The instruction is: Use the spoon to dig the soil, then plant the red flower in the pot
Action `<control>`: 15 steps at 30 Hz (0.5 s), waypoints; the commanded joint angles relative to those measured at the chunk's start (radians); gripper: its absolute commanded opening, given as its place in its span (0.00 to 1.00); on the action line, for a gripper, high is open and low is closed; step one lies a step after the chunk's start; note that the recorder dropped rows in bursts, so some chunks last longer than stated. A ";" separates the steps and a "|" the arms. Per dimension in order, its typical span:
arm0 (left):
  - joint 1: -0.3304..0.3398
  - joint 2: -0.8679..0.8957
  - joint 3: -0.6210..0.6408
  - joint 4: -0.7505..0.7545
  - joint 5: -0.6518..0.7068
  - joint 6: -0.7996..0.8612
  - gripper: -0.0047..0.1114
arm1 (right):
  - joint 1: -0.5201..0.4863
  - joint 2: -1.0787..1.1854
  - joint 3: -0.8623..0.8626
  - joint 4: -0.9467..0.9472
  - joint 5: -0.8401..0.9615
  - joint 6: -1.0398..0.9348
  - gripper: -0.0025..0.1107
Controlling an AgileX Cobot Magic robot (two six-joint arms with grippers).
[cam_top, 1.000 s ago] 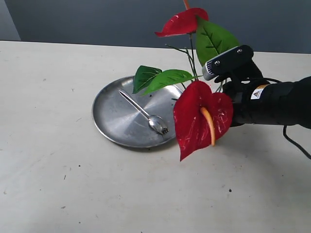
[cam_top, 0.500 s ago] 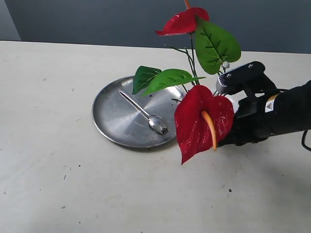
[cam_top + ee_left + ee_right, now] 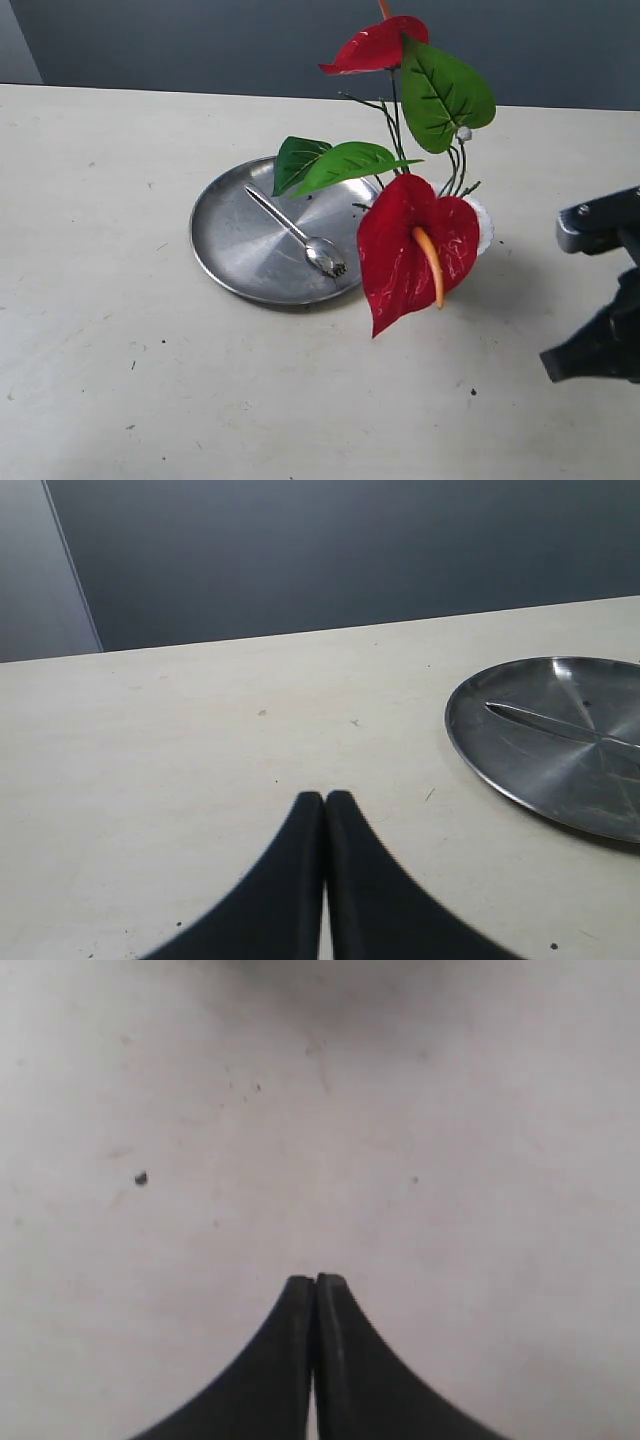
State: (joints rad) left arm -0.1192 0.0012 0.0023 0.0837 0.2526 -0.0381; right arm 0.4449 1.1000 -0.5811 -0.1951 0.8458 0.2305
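Standing up in the pot (image 3: 484, 226), red flower (image 3: 415, 245) stems point up. My right gripper (image 3: 316, 1282) & left gripper (image 3: 324, 798) are closed, empty.

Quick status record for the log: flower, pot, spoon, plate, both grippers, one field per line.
red flower: standing upright on its own, no gripper touching it
pot: mostly hidden behind the front bloom, only a white edge shows; the soil cannot be seen
spoon: lying on the steel plate, tip toward the flower
steel plate: flat on the table, left of the flower
right gripper: shut, empty, over bare table, clear of the flower
left gripper: shut, empty, over the table beside the plate
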 commanded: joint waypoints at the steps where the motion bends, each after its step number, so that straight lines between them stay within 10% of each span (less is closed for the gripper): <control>1: -0.005 -0.001 -0.002 0.000 -0.013 -0.004 0.05 | -0.006 -0.182 0.075 0.094 0.027 0.020 0.02; 15: -0.005 -0.001 -0.002 0.000 -0.013 -0.004 0.05 | -0.006 -0.631 0.077 0.301 -0.391 0.192 0.02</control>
State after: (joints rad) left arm -0.1192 0.0012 0.0023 0.0837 0.2526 -0.0381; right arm 0.4449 0.5063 -0.5099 0.0680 0.5320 0.4165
